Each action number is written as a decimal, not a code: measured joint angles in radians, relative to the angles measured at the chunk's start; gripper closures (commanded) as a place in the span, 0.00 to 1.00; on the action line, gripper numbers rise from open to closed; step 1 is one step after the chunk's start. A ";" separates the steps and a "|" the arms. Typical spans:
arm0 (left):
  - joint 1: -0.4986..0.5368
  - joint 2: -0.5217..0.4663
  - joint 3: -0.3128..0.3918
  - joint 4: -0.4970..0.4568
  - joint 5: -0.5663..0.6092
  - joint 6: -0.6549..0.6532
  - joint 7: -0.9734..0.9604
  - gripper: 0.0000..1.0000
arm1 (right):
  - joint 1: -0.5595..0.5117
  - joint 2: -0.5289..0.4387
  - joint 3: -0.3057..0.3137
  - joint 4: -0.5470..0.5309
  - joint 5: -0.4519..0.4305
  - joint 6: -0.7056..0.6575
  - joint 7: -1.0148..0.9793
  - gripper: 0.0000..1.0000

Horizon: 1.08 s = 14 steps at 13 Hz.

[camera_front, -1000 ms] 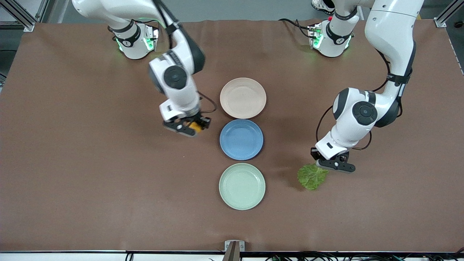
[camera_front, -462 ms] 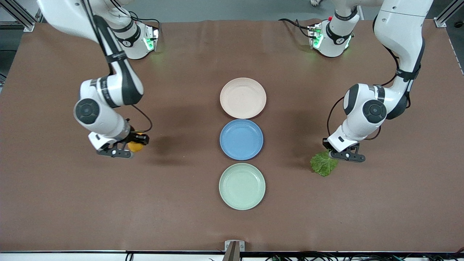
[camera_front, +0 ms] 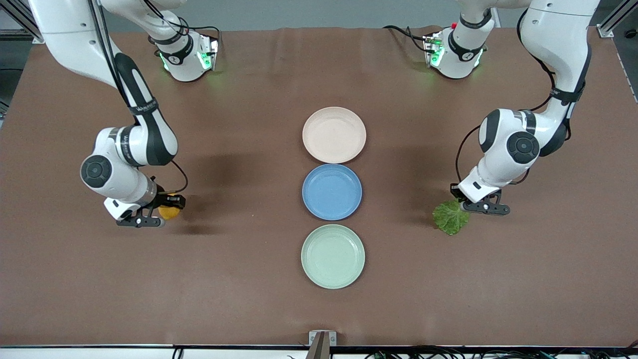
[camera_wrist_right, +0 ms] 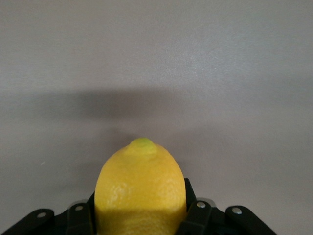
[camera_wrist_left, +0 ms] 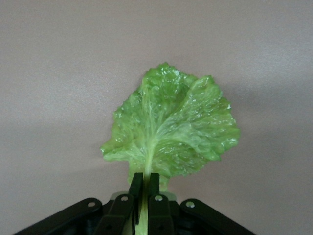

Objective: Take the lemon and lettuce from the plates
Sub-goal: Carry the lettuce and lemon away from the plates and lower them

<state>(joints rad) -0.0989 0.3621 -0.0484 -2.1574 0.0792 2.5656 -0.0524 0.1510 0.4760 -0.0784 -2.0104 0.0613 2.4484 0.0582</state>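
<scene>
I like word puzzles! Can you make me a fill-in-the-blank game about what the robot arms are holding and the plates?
1. The right gripper is shut on the ____.
2. The left gripper pinches the lettuce by its ____.
3. The blue plate sits between the beige-pink plate and the ____ plate.
4. All three plates are ____.

Missing words: lemon; stem; mint green; empty

Three plates (camera_front: 334, 134) in a row mid-table, lemon (camera_front: 169, 212) toward right arm's end, lettuce (camera_front: 450, 217) toward left arm's.
</scene>
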 measured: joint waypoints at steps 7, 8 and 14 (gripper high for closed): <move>0.032 0.005 0.013 -0.002 0.093 0.022 -0.013 0.84 | -0.001 0.046 0.004 0.004 0.018 0.052 -0.004 0.87; 0.032 0.007 0.013 -0.002 0.093 0.023 -0.013 0.77 | -0.001 0.050 0.004 0.004 0.020 0.055 -0.004 0.84; 0.034 0.013 0.013 0.025 0.093 0.034 -0.013 0.00 | -0.001 0.073 0.005 0.016 0.022 0.062 -0.009 0.00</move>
<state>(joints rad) -0.0645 0.3748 -0.0353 -2.1321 0.1722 2.5998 -0.0658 0.1500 0.5493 -0.0734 -1.9946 0.0829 2.5104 0.0494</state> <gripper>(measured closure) 0.467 0.344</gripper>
